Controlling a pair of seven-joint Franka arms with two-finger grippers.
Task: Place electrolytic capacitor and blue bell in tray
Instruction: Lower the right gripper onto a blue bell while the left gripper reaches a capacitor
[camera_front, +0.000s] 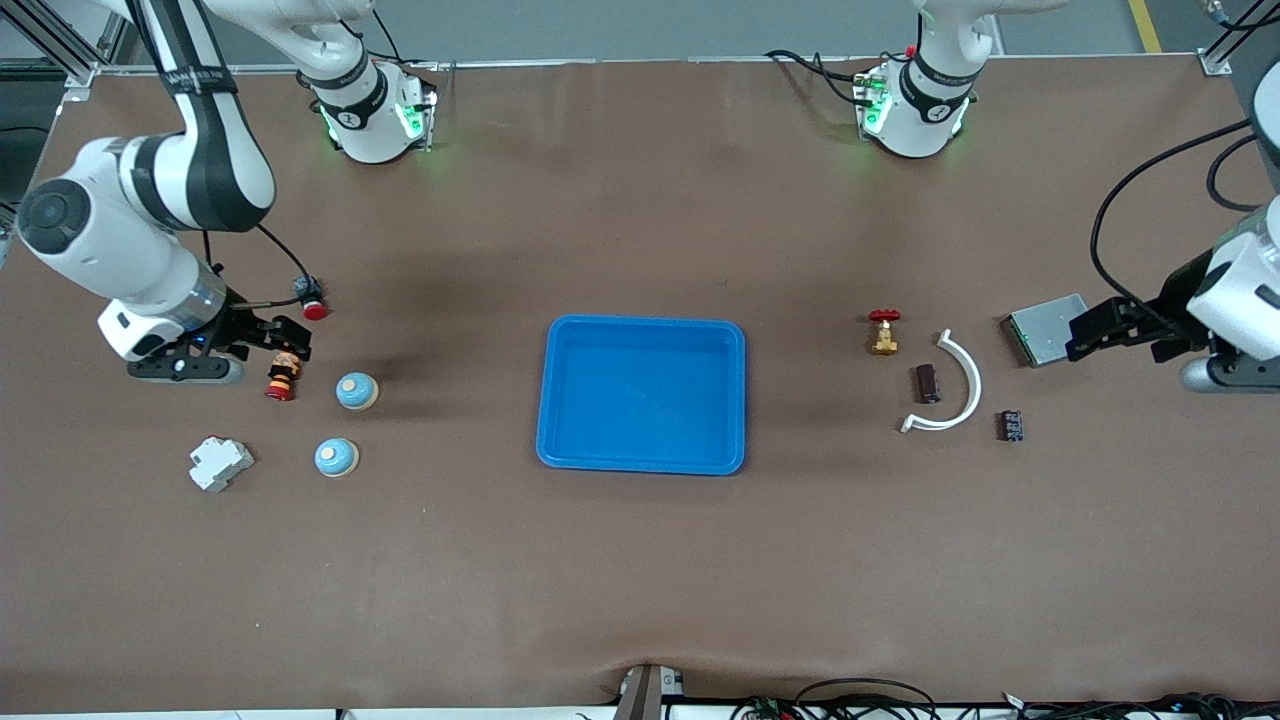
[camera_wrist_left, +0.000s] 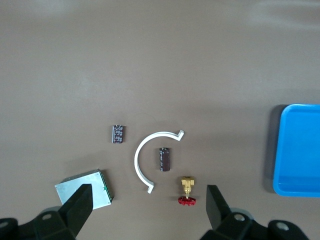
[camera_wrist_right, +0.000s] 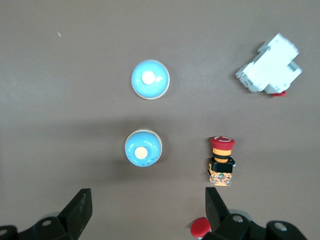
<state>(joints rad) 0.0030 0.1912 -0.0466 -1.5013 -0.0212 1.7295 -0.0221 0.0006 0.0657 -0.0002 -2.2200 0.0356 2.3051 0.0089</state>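
The bright blue tray (camera_front: 552, 400) (camera_wrist_left: 280, 150) lies empty at the table's middle. Two blue bells (camera_front: 356, 391) (camera_front: 336, 457) (camera_wrist_right: 143, 148) (camera_wrist_right: 150, 79) stand toward the right arm's end. A dark cylindrical electrolytic capacitor (camera_front: 928, 383) (camera_wrist_left: 165, 158) lies inside a white curved strip (camera_front: 958, 395) (camera_wrist_left: 138, 160) toward the left arm's end. A similar dark part with pale markings (camera_front: 1012, 425) (camera_wrist_left: 118, 134) lies nearer the camera. My left gripper (camera_front: 1095, 335) (camera_wrist_left: 147, 202) hangs open and empty over the grey plate's edge. My right gripper (camera_front: 272, 340) (camera_wrist_right: 148, 205) hangs open and empty by the red-capped push button.
A grey metal plate (camera_front: 1040, 328) (camera_wrist_left: 75, 187) and a brass valve with a red handle (camera_front: 884, 332) (camera_wrist_left: 186, 192) lie near the capacitor. A red-capped push button (camera_front: 282, 378) (camera_wrist_right: 222, 160), a small red knob (camera_front: 313, 308) (camera_wrist_right: 200, 228) and a white plastic block (camera_front: 220, 463) (camera_wrist_right: 270, 65) lie near the bells.
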